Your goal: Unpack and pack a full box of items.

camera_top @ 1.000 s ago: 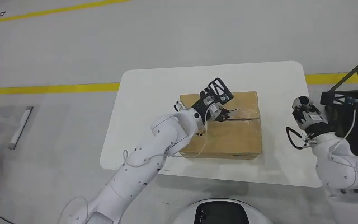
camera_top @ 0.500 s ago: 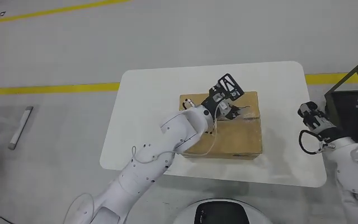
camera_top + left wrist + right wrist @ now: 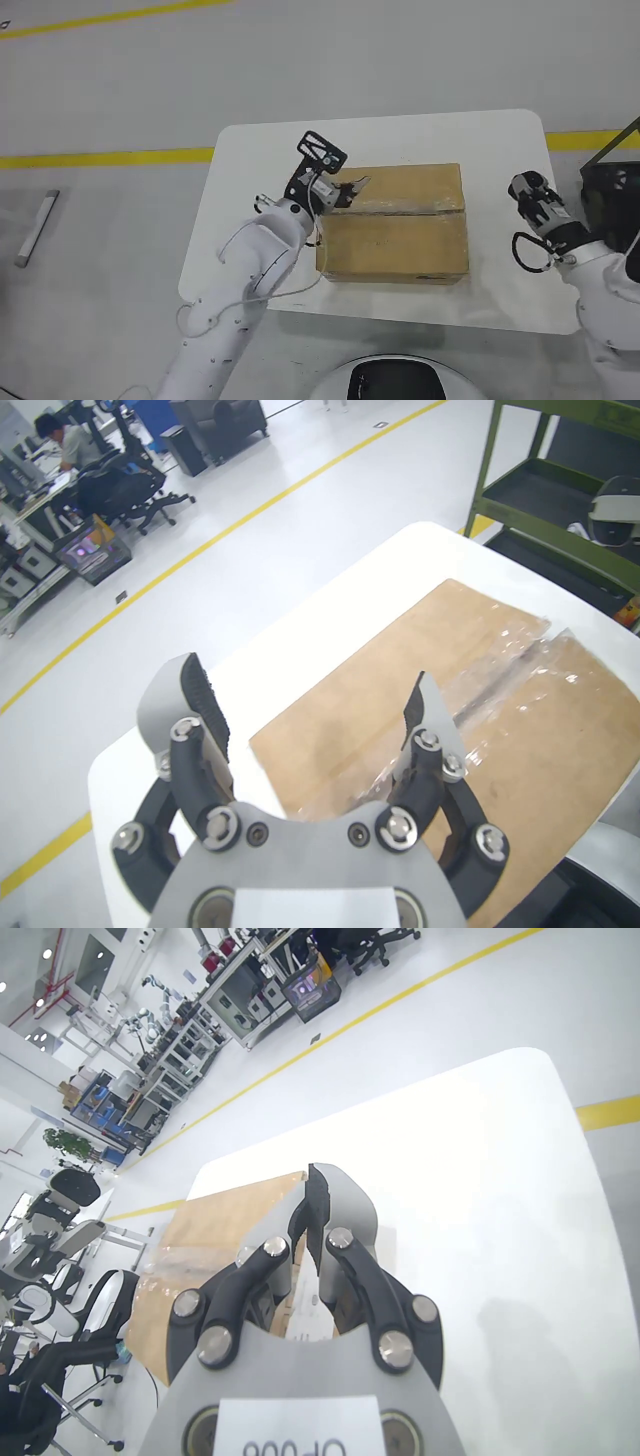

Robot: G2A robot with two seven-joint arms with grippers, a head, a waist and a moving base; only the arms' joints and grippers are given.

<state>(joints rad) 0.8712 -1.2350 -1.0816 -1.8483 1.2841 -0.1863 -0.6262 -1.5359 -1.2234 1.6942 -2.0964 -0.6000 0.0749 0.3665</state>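
A closed brown cardboard box [image 3: 400,230] lies in the middle of the white table [image 3: 260,200], its top seam covered with crinkled clear tape [image 3: 505,660]. My left gripper [image 3: 347,188] hovers open at the box's left end, over the corner by the seam, with nothing between its fingers [image 3: 200,695]. In its wrist view the left gripper [image 3: 306,680] looks along the box [image 3: 525,740]. My right gripper [image 3: 522,186] hangs shut and empty over bare table just right of the box. Its wrist view shows the right gripper [image 3: 314,1188] shut, with the box [image 3: 220,1218] beyond.
A green metal cart [image 3: 545,495] stands off the table's right side [image 3: 612,185], with a helmet-like object [image 3: 617,512] on its shelf. Bare table surrounds the box, widest on the left. Yellow floor lines [image 3: 100,158] run behind the table.
My left gripper has drawn back from over the middle of the box's seam to its left end. The right gripper shifted slightly, ending a little closer to the box.
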